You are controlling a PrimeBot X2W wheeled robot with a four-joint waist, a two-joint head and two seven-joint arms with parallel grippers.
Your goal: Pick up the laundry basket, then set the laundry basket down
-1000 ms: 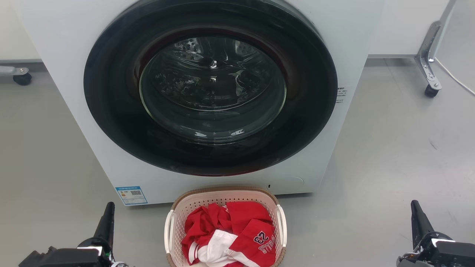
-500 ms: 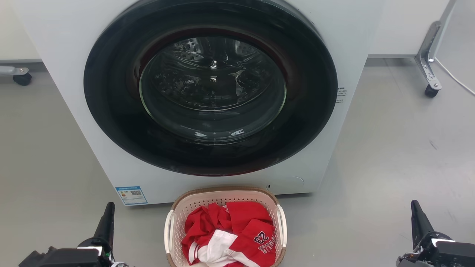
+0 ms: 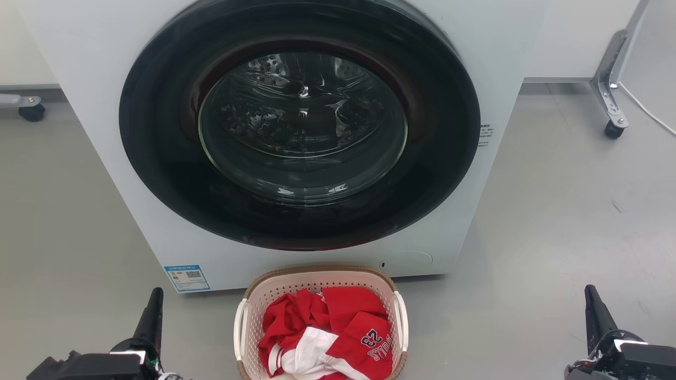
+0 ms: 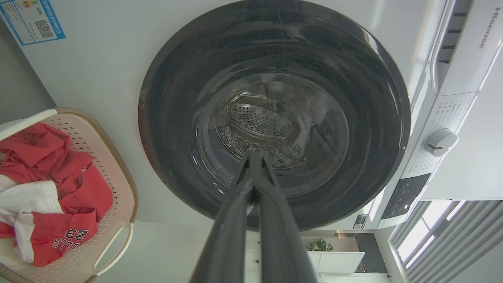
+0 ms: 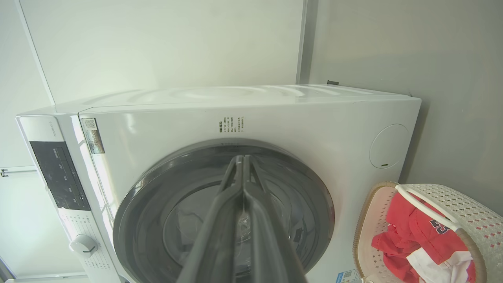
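The laundry basket looks stiff and light, so its two white handles seem best to grab; the left tool and right tool are pressed together.

The laundry basket is being borne by the floor at centre-front, just before the washing machine, w/ its far rim near the machine's base, below the door. Some clothes are being held inside the basket. It is being flanked by the left gripper on its left and the right gripper, farther off, on its right, neither touching it. A wheeled frame leg is being seen behind-right of the machine, and a caster behind-left.
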